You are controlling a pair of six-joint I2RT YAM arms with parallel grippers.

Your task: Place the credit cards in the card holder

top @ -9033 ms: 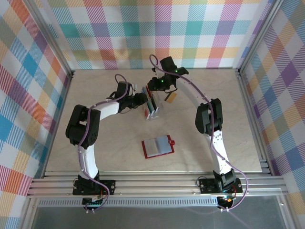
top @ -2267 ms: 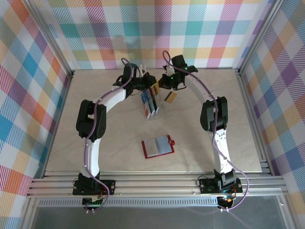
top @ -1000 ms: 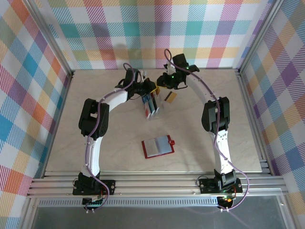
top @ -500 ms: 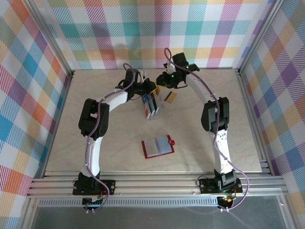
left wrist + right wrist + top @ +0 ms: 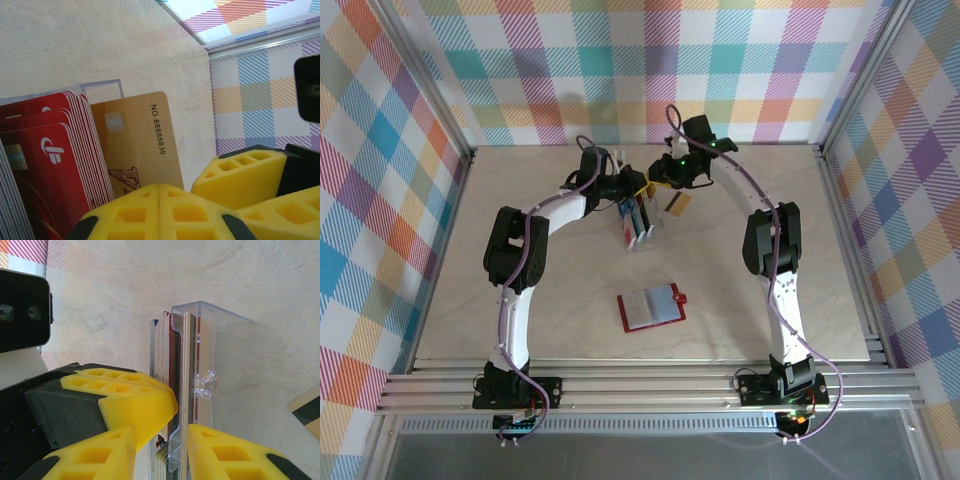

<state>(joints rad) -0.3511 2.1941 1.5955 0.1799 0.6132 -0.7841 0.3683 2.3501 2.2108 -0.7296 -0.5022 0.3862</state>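
Since nine seconds back I have swung the left gripper (image 5: 159, 192) from the left side of the rack (image 5: 640, 228) round to its far end, and the right gripper (image 5: 161, 440) has shifted only slightly. Over the last second the top view shows almost no travel, so I take both to be settled over one card. The left jaws are pressed together on nothing I can see, with their tips low beside the gold card (image 5: 135, 145) that stands next to the red cards (image 5: 45, 155). I cannot tell whether they touch it. The right jaws stand parted, straddling the rack's clear end wall and the card edges behind it, and they clamp nothing yet. So the pick is not made. The holder (image 5: 653, 308) lies open mid-table (image 5: 820, 250), toward the near edge and well apart from the rack, with no card visible in it. A striped card (image 5: 679, 204) lies flat just right of the rack. As I judge it, the obstacles are the end wall between the right jaws and the two grippers crowding each other.
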